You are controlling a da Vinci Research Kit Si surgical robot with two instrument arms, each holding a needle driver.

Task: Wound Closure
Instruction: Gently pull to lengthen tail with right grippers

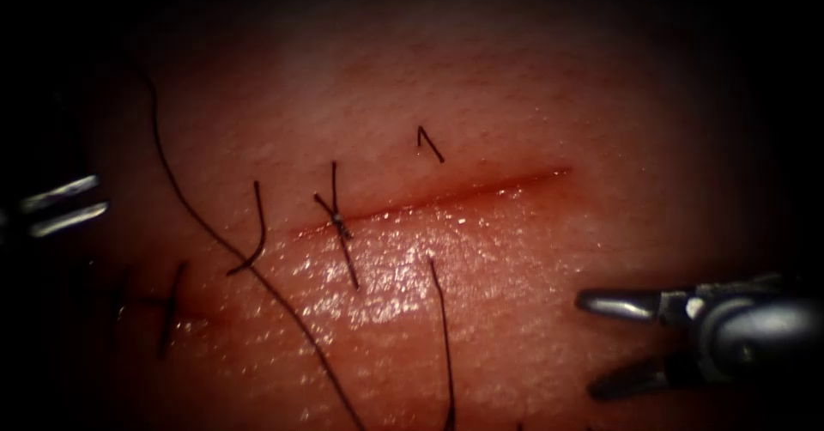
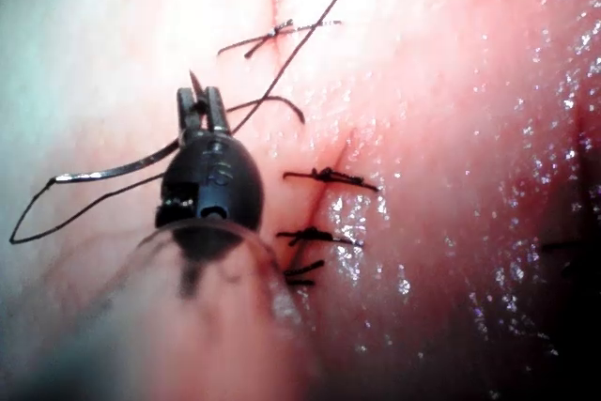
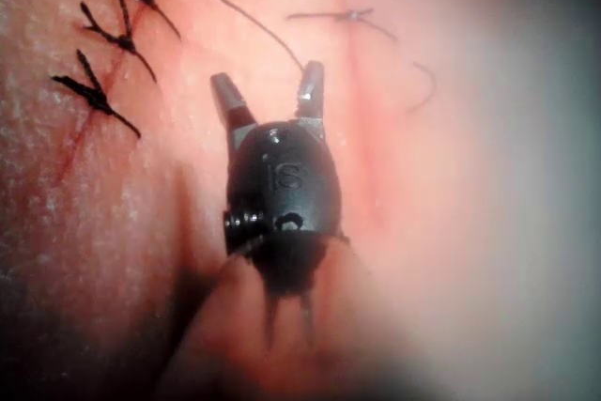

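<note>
The cut [image 1: 446, 197] runs across the tissue [image 1: 515, 105], with one knotted stitch [image 1: 341, 221] near its left end. My left tool [image 1: 64, 206] sits at the far left, off the cut. In the left wrist view its jaws [image 2: 202, 105] are shut on the curved needle [image 2: 113, 172] near its tip, and the needle is out of the tissue. Thread [image 2: 310, 25] trails from there across the tissue. The same thread [image 1: 257, 272] crosses below the cut in the endoscope view. My right tool [image 1: 590, 343] hovers open at the lower right and holds nothing [image 3: 268, 86].
More tied stitches [image 2: 324, 177] close the left part of the wound. A cut thread end [image 1: 429, 143] lies above the cut, and a loose strand [image 1: 445, 336] below it. Red fluid [image 1: 386, 268] glistens on the tissue below the cut.
</note>
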